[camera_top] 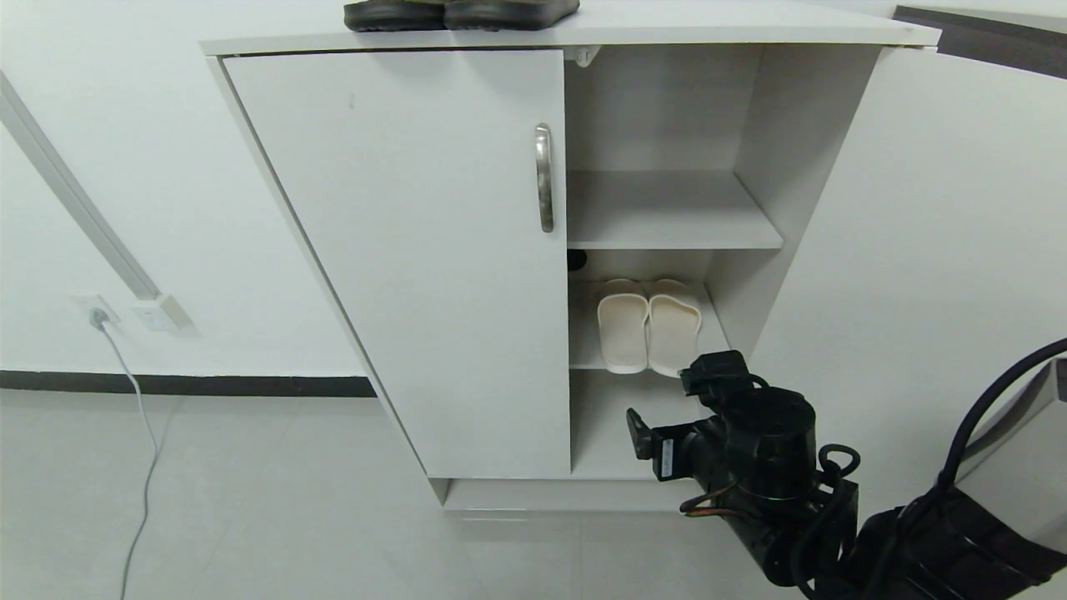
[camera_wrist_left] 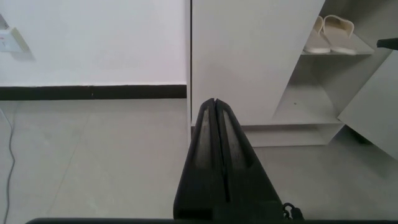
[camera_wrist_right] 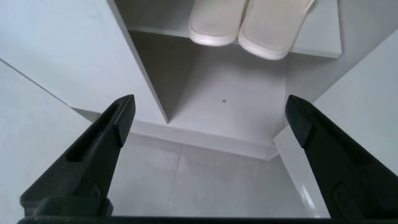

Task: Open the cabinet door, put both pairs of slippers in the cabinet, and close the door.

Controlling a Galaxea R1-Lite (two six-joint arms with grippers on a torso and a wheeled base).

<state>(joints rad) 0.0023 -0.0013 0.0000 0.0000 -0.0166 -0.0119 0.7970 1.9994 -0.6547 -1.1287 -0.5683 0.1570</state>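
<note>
The cabinet (camera_top: 834,35) door (camera_top: 925,250) stood open, with the white slippers (camera_top: 648,325) on the middle shelf. The black slippers (camera_top: 460,12) lay on top, not yet stowed. The right gripper (camera_wrist_right: 210,102) hung wide and empty below the white pair, and the left gripper (camera_wrist_left: 214,104) was pinched together.

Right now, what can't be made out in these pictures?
Head view: the upper edge cuts off the dark slippers on the cabinet top.
Head view: the closed left door hides the cabinet's left half.
Head view: a small dark object at that door's edge, mostly hidden, unidentifiable.
</note>
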